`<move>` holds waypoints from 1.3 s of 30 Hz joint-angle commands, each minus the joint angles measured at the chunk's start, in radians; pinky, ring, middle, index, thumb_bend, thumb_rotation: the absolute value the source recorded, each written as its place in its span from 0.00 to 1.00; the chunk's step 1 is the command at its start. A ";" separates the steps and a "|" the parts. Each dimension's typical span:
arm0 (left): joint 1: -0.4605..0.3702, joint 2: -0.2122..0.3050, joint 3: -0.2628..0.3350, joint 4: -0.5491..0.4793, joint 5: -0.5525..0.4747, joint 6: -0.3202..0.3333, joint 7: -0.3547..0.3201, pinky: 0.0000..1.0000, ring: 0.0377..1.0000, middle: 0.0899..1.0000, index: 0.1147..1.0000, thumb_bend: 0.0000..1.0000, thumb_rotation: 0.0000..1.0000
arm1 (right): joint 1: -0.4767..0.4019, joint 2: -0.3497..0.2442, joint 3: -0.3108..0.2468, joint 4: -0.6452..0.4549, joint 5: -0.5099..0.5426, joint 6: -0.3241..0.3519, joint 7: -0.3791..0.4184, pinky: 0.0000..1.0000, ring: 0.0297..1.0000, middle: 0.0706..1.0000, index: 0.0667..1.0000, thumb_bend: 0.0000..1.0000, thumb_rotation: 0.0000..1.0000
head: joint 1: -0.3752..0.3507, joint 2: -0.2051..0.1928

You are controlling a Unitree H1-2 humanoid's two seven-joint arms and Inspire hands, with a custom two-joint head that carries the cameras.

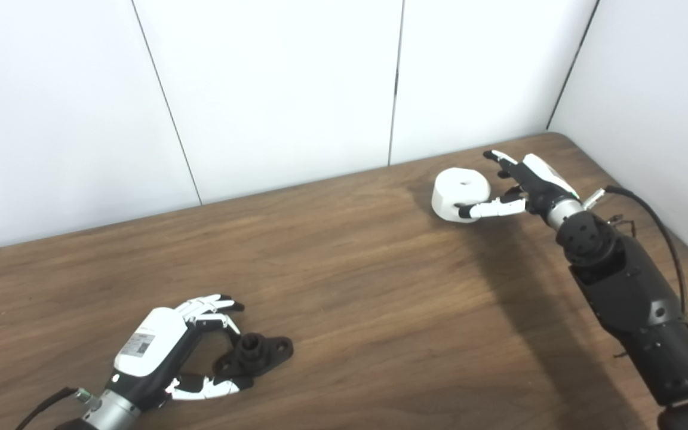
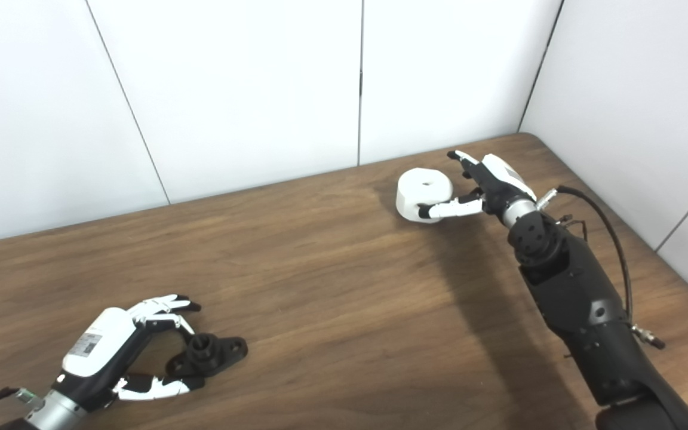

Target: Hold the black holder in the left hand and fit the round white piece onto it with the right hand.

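Open hands (image 2: 502, 185) beside holder (image 2: 208, 353), piece (image 2: 423, 190)

A small printed label sat on the white back of my left hand (image 1: 159, 343), but its marks were too small and blurred for me to read. I could make out no other text, brand or number anywhere.
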 commanded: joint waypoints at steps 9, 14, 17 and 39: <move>0.036 0.050 -0.016 0.034 0.052 0.034 -0.077 0.84 0.86 0.79 0.42 0.52 0.05 | -0.077 -0.025 0.032 0.065 0.005 -0.060 -0.039 0.77 0.93 0.96 0.92 0.92 0.41 | 0.012 0.000; 0.037 0.051 -0.016 0.037 0.057 0.031 -0.069 0.83 0.86 0.79 0.42 0.52 0.05 | -0.087 -0.014 0.045 0.099 0.016 -0.085 -0.053 0.78 0.93 0.95 0.90 0.91 0.38 | 0.019 0.002; 0.040 0.052 -0.015 0.037 0.054 0.028 -0.067 0.83 0.85 0.79 0.42 0.52 0.05 | -0.090 -0.009 0.057 0.107 0.011 -0.092 -0.058 0.77 0.92 0.95 0.90 0.91 0.38 | 0.020 0.004; 0.056 0.054 -0.006 -0.027 0.042 0.058 -0.104 0.82 0.85 0.78 0.42 0.52 0.05 | -0.110 0.002 0.144 0.106 -0.018 -0.069 -0.030 0.74 0.92 0.95 0.82 0.91 0.39 | 0.030 0.022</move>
